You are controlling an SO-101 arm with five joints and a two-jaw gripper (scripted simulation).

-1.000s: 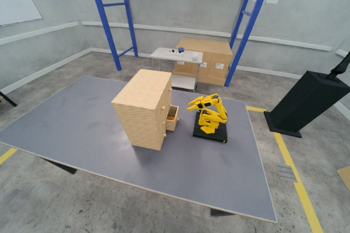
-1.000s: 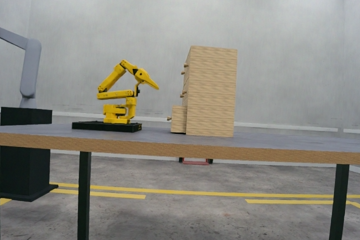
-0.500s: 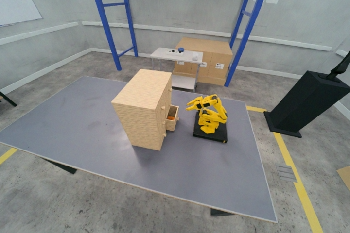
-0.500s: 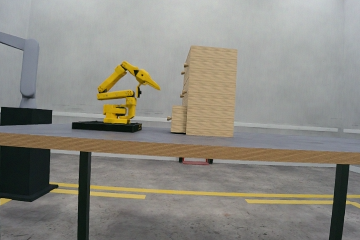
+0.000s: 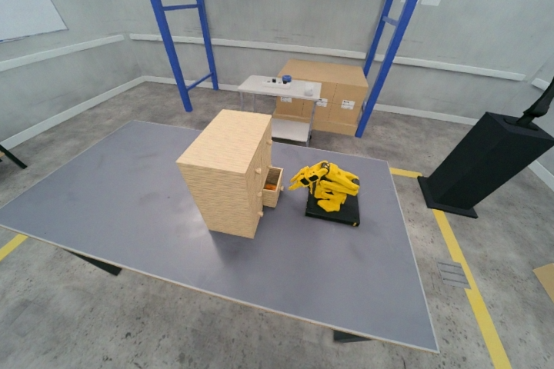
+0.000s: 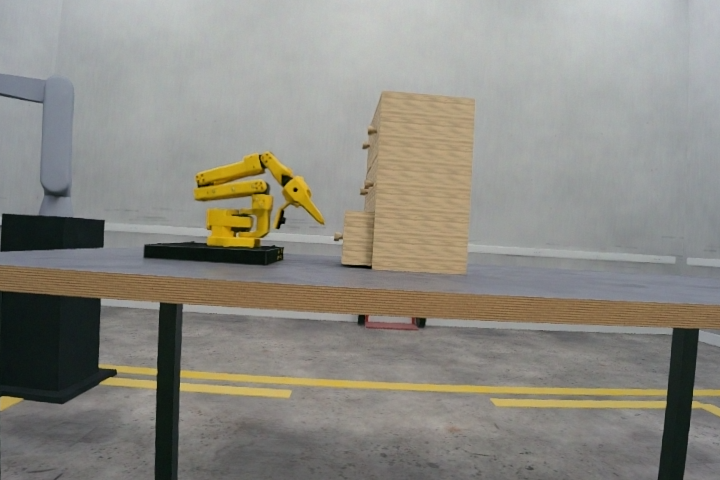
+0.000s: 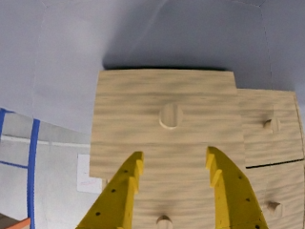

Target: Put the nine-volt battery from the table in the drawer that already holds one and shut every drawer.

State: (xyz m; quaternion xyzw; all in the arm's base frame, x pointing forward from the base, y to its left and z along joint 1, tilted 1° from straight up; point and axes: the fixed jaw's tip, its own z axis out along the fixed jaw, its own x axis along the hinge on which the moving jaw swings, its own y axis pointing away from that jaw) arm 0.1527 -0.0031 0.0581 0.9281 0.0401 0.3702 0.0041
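The pale wooden bottom drawer [image 5: 271,200] [image 6: 357,237] [image 7: 129,95] stands open, something orange [image 5: 269,186] inside.

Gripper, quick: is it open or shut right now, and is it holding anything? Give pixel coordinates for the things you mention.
Gripper [image 5: 292,184] [image 6: 322,223] [image 7: 175,155]: open partway, nothing between the fingers.

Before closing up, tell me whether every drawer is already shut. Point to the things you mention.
No, one bottom drawer [image 5: 272,199] [image 6: 357,237] [image 7: 129,100] sticks out from the cabinet [image 5: 225,139] [image 6: 423,186].
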